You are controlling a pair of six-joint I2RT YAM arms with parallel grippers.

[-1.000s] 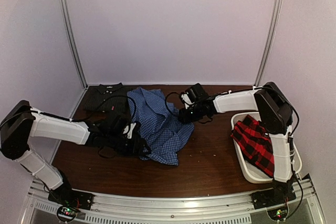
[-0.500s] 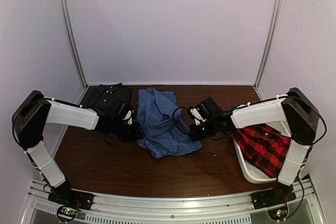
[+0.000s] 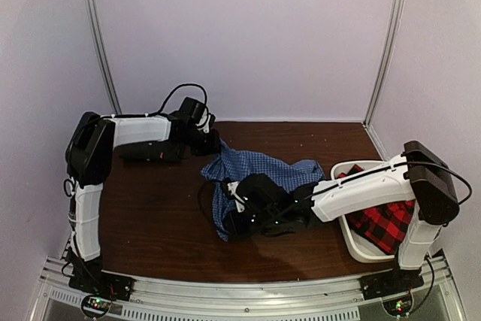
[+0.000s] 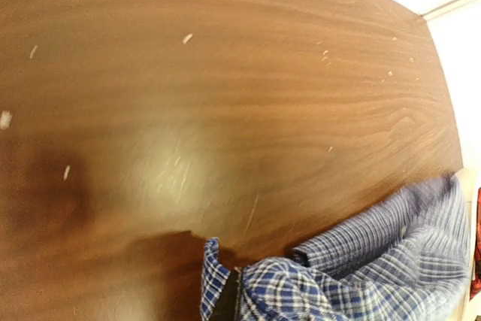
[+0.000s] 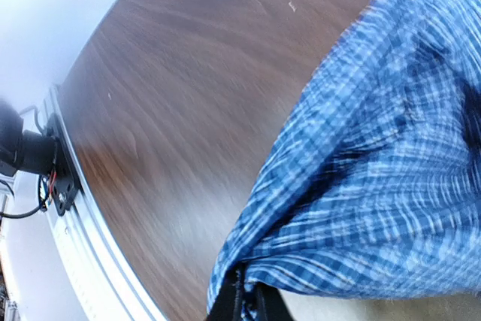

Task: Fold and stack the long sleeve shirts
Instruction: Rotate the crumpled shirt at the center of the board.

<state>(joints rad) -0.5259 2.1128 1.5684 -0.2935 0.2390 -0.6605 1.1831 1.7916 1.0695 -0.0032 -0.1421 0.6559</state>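
Observation:
The blue gingham shirt hangs stretched and bunched between my two grippers over the middle of the table. At the back left, my left gripper is shut on the shirt's upper edge; the left wrist view shows checked cloth folded round its dark finger. At front centre, my right gripper is shut on the shirt's lower edge, and blue cloth fills the right part of the right wrist view. The dark charcoal shirt lies at the back left, mostly hidden under my left arm. The red-and-black plaid shirt lies in the tub.
A white plastic tub stands at the right edge of the brown table. My right forearm reaches across the table's front from the right. Metal rails run along the near edge, and pale walls close in the back and sides.
Both grippers have shut on the blue shirt. The left arm has swung to the back left and the right arm has crossed to front centre, lifting and spreading the shirt.

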